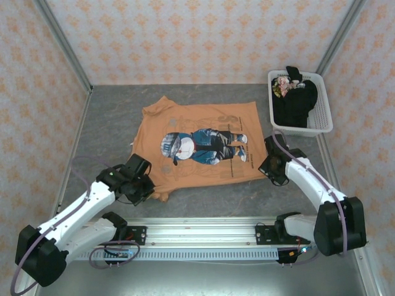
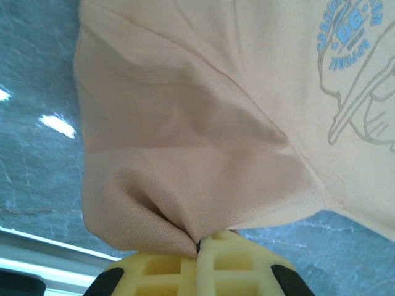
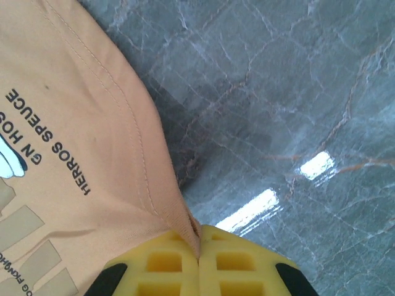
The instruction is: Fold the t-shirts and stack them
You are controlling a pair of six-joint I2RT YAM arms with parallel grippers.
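Early stage, nothing folded, nothing stacked.

Nearest, in front of the orange tee [image 1: 197, 145]: aluminium rail [image 1: 203, 225] with both arm bases bolted to it.

Left gripper [image 2: 199, 246]: yellow waffle-pattern fingers pressed together, pinching the orange tee's near-left corner. The cloth bunches into a soft puckered point at the jaws, with loose folds fanning away from it.

Right gripper [image 3: 199, 242]: same yellow fingers, pressed together on the orange tee's near-right corner. They pinch right at the double-stitched hem edge, and dark block lettering sits just inside that hem.

The orange tee lies spread mostly flat on the table [image 1: 111, 123], print side up, between the two grippers. Matte cotton, tan-orange, with a blue-and-white cartoon figure across the middle. The near-left area is rumpled, the rest smooth. The table is glossy grey marble-look, veined, with light glare.

Beyond the orange tee's far-right corner, close beside it, is the basket [image 1: 323, 126]: white slatted plastic, rectangular. The black tee [image 1: 295, 102] is heaped inside, crumpled, with a bit of colourful print showing on top.

Left to do, as I judge it: fold the orange tee, take out the black tee, flatten and fold it, then stack both.
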